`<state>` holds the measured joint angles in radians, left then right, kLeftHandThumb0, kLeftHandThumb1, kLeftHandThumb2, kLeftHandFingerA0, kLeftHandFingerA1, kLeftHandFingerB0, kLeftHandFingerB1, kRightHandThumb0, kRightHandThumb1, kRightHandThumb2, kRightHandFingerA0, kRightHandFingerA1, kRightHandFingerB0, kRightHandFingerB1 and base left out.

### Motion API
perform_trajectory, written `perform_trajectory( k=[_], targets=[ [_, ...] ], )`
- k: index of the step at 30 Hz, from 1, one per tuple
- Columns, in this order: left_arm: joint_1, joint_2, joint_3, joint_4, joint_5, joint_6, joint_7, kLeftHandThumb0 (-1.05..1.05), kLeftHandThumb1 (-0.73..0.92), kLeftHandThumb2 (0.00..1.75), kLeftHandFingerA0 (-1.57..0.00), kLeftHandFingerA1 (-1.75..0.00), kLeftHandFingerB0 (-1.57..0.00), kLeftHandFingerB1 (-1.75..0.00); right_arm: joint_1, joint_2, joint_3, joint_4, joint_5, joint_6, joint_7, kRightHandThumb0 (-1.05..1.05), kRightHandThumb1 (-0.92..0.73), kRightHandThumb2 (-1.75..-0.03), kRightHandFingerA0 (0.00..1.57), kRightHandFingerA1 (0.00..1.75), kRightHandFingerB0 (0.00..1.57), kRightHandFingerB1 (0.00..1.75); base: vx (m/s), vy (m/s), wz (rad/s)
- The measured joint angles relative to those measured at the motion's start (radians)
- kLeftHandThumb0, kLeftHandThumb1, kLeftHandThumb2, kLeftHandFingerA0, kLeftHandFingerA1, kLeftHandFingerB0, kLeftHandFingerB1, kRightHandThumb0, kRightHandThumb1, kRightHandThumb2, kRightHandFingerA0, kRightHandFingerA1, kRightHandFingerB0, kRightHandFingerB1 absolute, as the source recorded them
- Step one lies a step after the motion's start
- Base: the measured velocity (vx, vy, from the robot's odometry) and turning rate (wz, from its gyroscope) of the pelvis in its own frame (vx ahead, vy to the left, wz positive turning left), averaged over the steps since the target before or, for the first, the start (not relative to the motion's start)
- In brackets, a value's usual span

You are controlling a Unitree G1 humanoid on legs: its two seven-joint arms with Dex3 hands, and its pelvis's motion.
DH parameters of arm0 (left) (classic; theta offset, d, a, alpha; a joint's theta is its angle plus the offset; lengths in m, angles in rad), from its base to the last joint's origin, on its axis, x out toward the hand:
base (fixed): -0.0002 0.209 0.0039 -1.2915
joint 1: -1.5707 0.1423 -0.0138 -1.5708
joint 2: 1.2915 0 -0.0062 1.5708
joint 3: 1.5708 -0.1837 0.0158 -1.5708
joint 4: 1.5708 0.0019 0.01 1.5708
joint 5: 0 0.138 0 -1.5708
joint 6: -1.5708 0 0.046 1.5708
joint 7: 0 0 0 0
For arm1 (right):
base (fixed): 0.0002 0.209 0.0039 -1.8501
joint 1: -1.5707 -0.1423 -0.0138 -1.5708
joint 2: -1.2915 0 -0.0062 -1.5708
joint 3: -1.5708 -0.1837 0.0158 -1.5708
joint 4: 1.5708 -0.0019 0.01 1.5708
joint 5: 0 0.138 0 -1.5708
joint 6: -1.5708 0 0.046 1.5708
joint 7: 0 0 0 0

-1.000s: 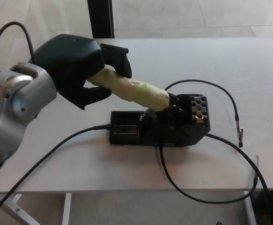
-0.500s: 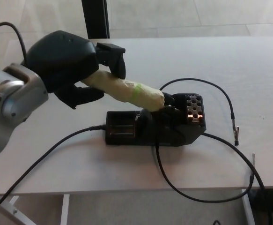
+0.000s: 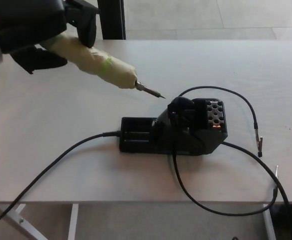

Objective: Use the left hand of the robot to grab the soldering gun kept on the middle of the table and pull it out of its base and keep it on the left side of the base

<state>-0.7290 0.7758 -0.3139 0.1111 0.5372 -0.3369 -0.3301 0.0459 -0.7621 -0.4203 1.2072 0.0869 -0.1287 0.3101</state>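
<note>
The pale surface [image 3: 266, 65] carried the black base [image 3: 173, 132] near its middle, with dark cables [image 3: 60, 160] trailing toward the front edge. Above the back-left corner the left hand [image 3: 33, 27] was wrapped around the taped soldering gun [image 3: 93, 60], whose tip hung clear of the base and aimed at its holder. The risk lay in the set-down — the gun's own lead could tug the base, or the tip could land on a cable.

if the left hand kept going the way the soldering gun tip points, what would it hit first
Likely the base: the left hand holds the soldering gun tip aimed down-right at its round holder. Depth is unclear, so it might pass above.
</note>
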Motion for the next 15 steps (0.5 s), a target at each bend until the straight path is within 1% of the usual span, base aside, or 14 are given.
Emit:
perform_trajectory(
  k=[1,3,4,5,6,7,8,12,13,14,15],
  targets=[
    [0.000,0.002,0.006,0.000,0.000,-0.001,-0.004,-0.22,0.50,1.01,-1.22,-1.39,-0.97,-1.22,0.000,0.000,0.000,0.000,0.000,0.000,-0.003,-0.48,-0.70,-0.61,0.63,0.63,0.51,0.41,0.00,0.000,0.00],
    [0.005,0.005,0.024,0.000,-0.005,-0.002,-0.012,-0.20,0.48,1.04,-1.23,-1.40,-1.00,-1.25,0.000,0.000,0.000,0.001,0.000,0.000,-0.006,-0.48,-0.70,-0.61,0.62,0.63,0.51,0.41,0.00,0.000,0.00],
    [0.012,0.007,0.036,0.000,-0.008,-0.002,-0.016,-0.20,0.48,1.04,-1.23,-1.40,-1.00,-1.25,0.000,0.000,-0.001,0.001,0.000,0.000,-0.008,-0.48,-0.70,-0.61,0.62,0.63,0.51,0.41,0.00,0.000,0.00],
    [0.018,0.008,0.045,0.000,-0.010,-0.002,-0.020,-0.17,0.59,0.88,-0.91,-1.75,-0.70,-1.60,0.000,0.000,-0.001,0.002,0.000,0.000,-0.009,-0.48,-0.69,-0.61,0.62,0.63,0.52,0.42,0.00,0.000,0.00],
    [0.031,0.009,0.058,-0.003,-0.013,-0.002,-0.022,-0.15,0.58,0.92,-0.91,-1.75,-0.72,-1.60,0.001,0.000,-0.001,0.002,0.000,-0.001,-0.011,-0.48,-0.69,-0.61,0.62,0.62,0.52,0.42,0.00,0.000,0.00],
    [0.055,0.010,0.078,-0.011,-0.020,-0.002,-0.023,-0.21,0.50,1.00,-1.21,-1.39,-1.01,-1.26,0.001,0.000,-0.002,0.002,0.000,-0.001,-0.012,-0.48,-0.69,-0.61,0.63,0.62,0.53,0.42,0.00,0.000,0.00],
    [0.075,0.010,0.093,-0.017,-0.028,-0.001,-0.023,-0.18,0.49,0.99,-1.20,-1.39,-1.02,-1.28,0.002,0.000,-0.003,0.002,0.000,-0.001,-0.014,-0.48,-0.69,-0.60,0.65,0.65,0.53,0.42,0.00,0.000,0.00],
    [0.192,-0.003,0.162,-0.060,-0.050,0.018,-0.022,-0.21,0.52,0.98,-1.18,-1.40,-0.97,-1.28,0.000,0.000,-0.005,0.002,0.000,-0.001,-0.023,-0.48,-0.69,-0.61,0.65,0.62,0.53,0.42,0.00,0.000,0.00],
    [0.216,-0.009,0.175,-0.074,-0.052,0.028,-0.023,-0.17,0.52,1.02,-1.20,-1.42,-0.99,-1.30,0.000,0.000,-0.004,0.003,-0.001,-0.001,-0.025,-0.48,-0.70,-0.61,0.64,0.62,0.52,0.42,0.00,0.000,0.00],
    [0.246,-0.023,0.192,-0.090,-0.053,0.040,-0.021,-0.08,0.54,1.02,-0.90,-1.75,-0.74,-1.60,-0.003,0.000,-0.004,0.003,-0.001,-0.001,-0.027,-0.48,-0.70,-0.61,0.63,0.61,0.51,0.42,0.00,0.000,0.00],
    [0.276,-0.039,0.206,-0.097,-0.056,0.045,-0.017,-0.08,0.55,1.02,-0.91,-1.75,-0.76,-1.56,-0.004,0.000,-0.003,0.003,-0.001,-0.001,-0.028,-0.48,-0.70,-0.61,0.61,0.60,0.51,0.42,0.00,0.000,0.00]
  ],
)
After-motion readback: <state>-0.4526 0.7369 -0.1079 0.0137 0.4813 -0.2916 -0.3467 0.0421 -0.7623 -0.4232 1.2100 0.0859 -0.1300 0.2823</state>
